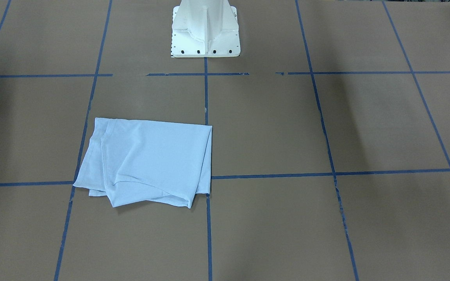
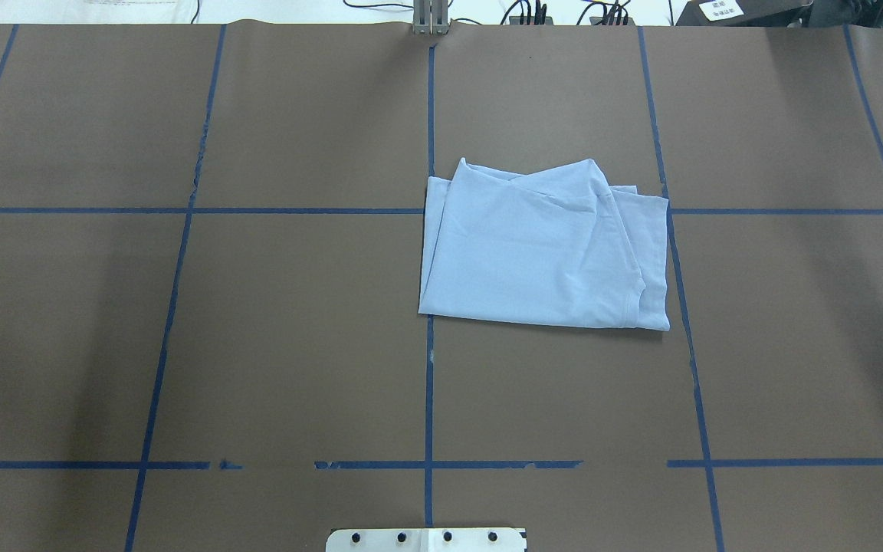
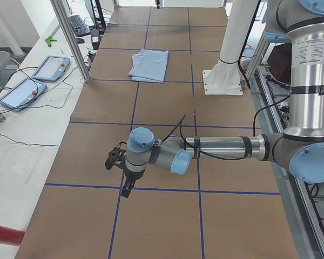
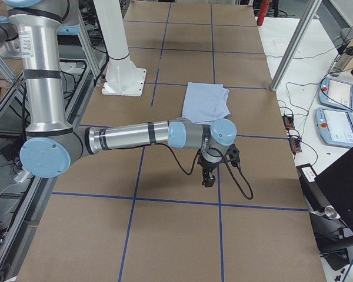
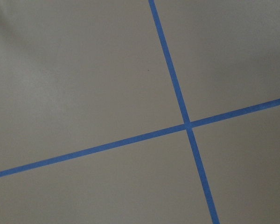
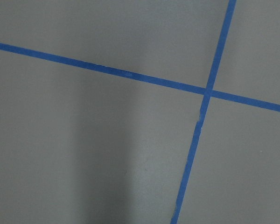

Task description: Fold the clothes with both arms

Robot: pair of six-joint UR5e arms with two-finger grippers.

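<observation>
The clothes are one light blue T-shirt (image 1: 147, 162) lying folded into a rough rectangle on the brown table cover, right of the centre tape line in the overhead view (image 2: 541, 253). No print shows. Neither arm touches it. My left arm stretches low over the table's left end, with its gripper (image 3: 127, 188) pointing down far from the shirt (image 3: 149, 65). At the table's other end my right gripper (image 4: 208, 176) also hangs downward, a grid square away from the shirt (image 4: 206, 101). I cannot tell whether either is open or shut. Both wrist views hold only brown cover and crossing blue tape.
The white pedestal base (image 1: 205, 31) stands at the robot's side of the table. Blue tape lines (image 2: 428, 383) divide the brown cover into squares. Teach pendants (image 3: 48, 67) and cables lie on a side bench behind an aluminium post (image 3: 70, 38). That bench is beyond the operators' edge.
</observation>
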